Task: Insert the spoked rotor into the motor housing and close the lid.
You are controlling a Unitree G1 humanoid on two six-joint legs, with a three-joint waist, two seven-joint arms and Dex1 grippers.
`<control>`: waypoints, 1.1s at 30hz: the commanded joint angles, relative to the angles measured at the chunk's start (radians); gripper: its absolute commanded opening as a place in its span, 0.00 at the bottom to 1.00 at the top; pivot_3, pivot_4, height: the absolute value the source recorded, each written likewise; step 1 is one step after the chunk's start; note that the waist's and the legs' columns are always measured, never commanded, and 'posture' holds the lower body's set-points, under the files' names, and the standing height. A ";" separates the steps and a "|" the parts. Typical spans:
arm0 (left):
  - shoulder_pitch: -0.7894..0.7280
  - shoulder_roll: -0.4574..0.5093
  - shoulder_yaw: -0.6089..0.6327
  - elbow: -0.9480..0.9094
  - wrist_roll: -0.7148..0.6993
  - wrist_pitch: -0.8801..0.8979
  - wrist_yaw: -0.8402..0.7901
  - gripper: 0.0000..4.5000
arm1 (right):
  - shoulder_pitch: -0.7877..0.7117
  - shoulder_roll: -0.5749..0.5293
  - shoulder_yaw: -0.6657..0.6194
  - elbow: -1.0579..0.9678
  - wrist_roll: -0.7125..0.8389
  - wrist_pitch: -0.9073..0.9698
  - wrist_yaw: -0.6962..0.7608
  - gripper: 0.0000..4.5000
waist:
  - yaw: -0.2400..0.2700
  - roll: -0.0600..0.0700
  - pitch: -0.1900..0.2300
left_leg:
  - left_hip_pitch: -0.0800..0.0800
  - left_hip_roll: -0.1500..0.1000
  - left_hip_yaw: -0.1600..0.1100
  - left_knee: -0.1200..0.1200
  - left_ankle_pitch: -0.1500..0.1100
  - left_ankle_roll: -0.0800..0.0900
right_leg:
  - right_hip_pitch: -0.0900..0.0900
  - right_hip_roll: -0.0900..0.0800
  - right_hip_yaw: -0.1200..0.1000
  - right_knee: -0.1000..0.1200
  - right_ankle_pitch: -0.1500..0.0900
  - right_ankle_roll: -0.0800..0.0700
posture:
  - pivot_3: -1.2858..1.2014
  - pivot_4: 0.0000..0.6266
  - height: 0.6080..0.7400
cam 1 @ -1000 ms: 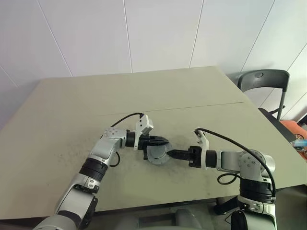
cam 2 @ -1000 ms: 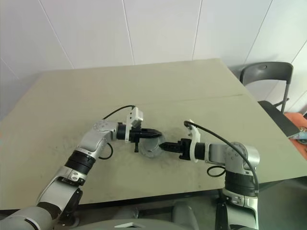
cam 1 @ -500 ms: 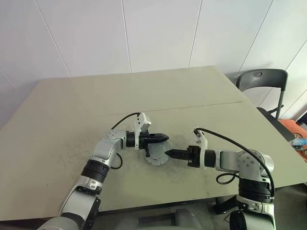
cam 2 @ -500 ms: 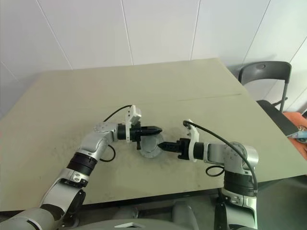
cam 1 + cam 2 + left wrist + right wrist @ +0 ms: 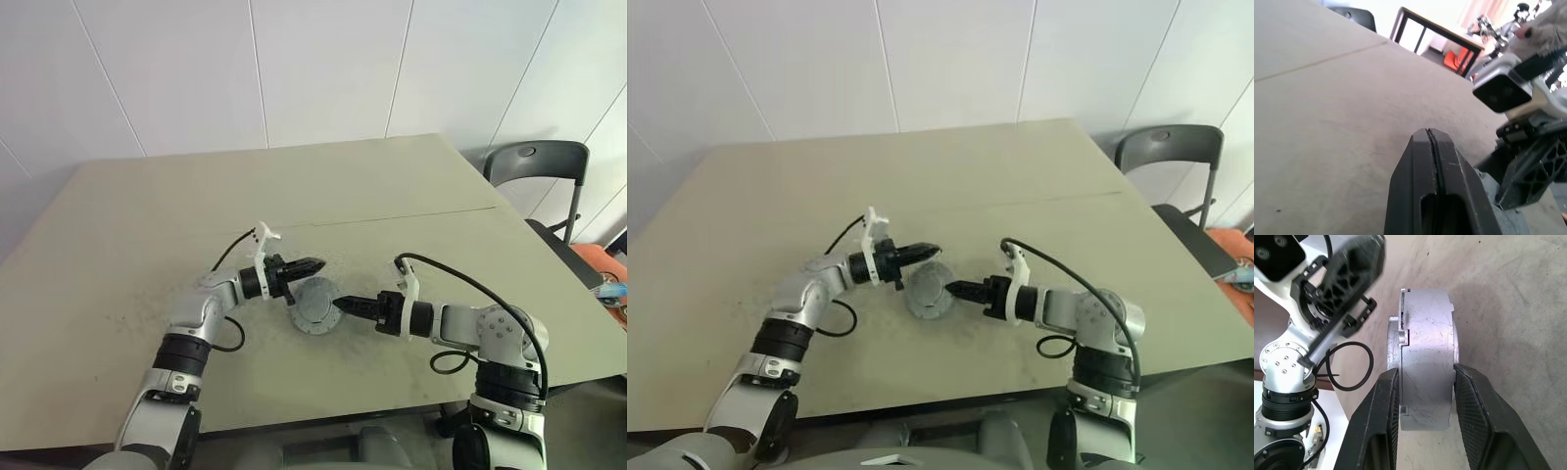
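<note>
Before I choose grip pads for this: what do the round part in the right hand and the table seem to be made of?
The motor housing with the lid on, clamped between the right hand's fingers, looks like bare grey metal, probably aluminium: dull sheen, fine scratches, machined notches. The table looks like matte beige laminate or painted board, scuffed and speckled; the exact material can't be told.

motor housing (image 5: 316,305) in right gripper | left gripper (image 5: 318,263) behind | right gripper (image 5: 338,305) right
</note>
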 commanded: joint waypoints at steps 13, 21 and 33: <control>0.023 -0.013 0.191 -0.062 -0.196 0.209 0.171 0.00 | -0.101 0.123 -0.195 0.017 0.124 -0.065 -0.037 0.31 | 0.000 0.001 0.000 | -0.001 0.000 0.000 -0.001 0.000 0.000 | -0.001 0.000 0.000 0.000 0.000 0.000 | 0.52 0.00 1.00; 0.072 -0.053 0.256 -0.100 -0.290 0.312 0.255 0.00 | -0.134 0.192 -0.258 0.038 0.185 -0.131 -0.108 0.31 | 0.000 0.001 0.001 | -0.001 0.000 0.000 -0.001 0.000 0.000 | -0.001 0.000 0.000 0.000 0.000 -0.001 | 0.52 0.00 1.00; 0.047 -0.122 0.406 -0.106 -0.526 0.431 0.383 0.61 | -0.129 0.199 -0.253 0.049 0.273 -0.191 -0.175 0.31 | -0.002 0.002 0.001 | -0.001 0.000 0.000 -0.001 0.000 0.000 | -0.002 0.000 0.000 0.000 0.000 0.000 | 0.52 0.00 1.00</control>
